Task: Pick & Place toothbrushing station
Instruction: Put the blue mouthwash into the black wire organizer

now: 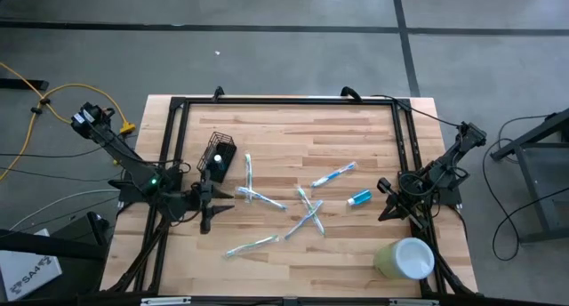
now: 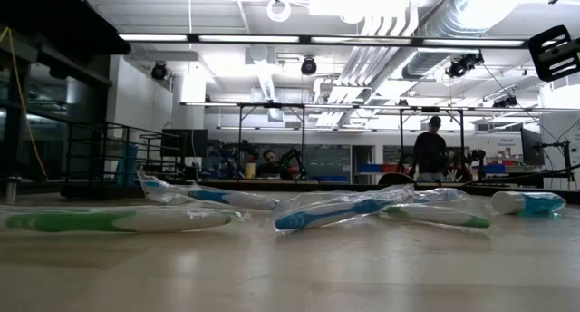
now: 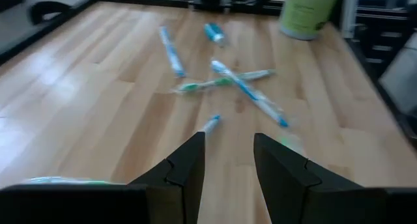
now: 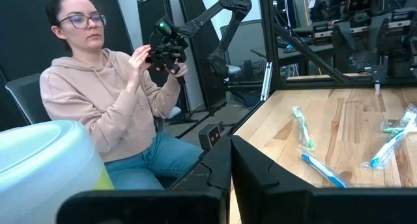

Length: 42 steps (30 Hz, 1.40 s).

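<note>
The black wire-mesh holder [image 1: 219, 157] stands on the wooden table at the far left of the scattered things, no gripper on it. My left gripper [image 1: 216, 205] [image 3: 228, 162] hovers just near of the holder. It is open and empty, and points toward the wrapped toothbrushes [image 1: 307, 213] [image 3: 244, 87]. My right gripper [image 1: 388, 205] [image 4: 231, 175] is at the table's right side, shut and empty. The holder is out of the wrist views but shows at the left of the low view.
Several wrapped toothbrushes [image 2: 335, 208] and a small toothpaste tube [image 1: 360, 197] [image 2: 521, 201] lie mid-table. A pale green cup with a white inside [image 1: 405, 258] [image 3: 306, 12] sits at the near right corner. A person [image 4: 104, 100] sits beyond the table, holding a device.
</note>
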Available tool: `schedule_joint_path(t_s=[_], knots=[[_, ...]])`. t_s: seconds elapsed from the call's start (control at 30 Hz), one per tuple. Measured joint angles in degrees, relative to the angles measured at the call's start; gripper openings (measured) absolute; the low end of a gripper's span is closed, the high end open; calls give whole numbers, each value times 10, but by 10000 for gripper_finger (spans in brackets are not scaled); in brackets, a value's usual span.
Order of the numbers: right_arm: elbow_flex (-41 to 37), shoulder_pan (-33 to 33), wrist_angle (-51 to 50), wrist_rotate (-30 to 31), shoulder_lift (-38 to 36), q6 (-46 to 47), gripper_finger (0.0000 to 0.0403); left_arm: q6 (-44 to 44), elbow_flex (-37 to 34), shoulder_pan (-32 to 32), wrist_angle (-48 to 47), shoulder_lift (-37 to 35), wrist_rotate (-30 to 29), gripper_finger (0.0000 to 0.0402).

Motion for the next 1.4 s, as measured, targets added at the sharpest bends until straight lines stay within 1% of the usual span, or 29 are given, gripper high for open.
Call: schedule_joint_path(t_s=[0.17,0.43,0.97,1.13,1.4], knots=[[0,0,0,0,0,0,2,0,0,-27,8,0,32,127],[0,0,0,0,0,0,2,0,0,-60,10,0,35,127],[0,0,0,0,0,0,2,-2,0,-60,25,0,31,127],[0,0,0,0,0,0,2,-2,0,-61,26,0,60,127],[0,0,0,0,0,0,2,-2,0,-61,27,0,62,127]])
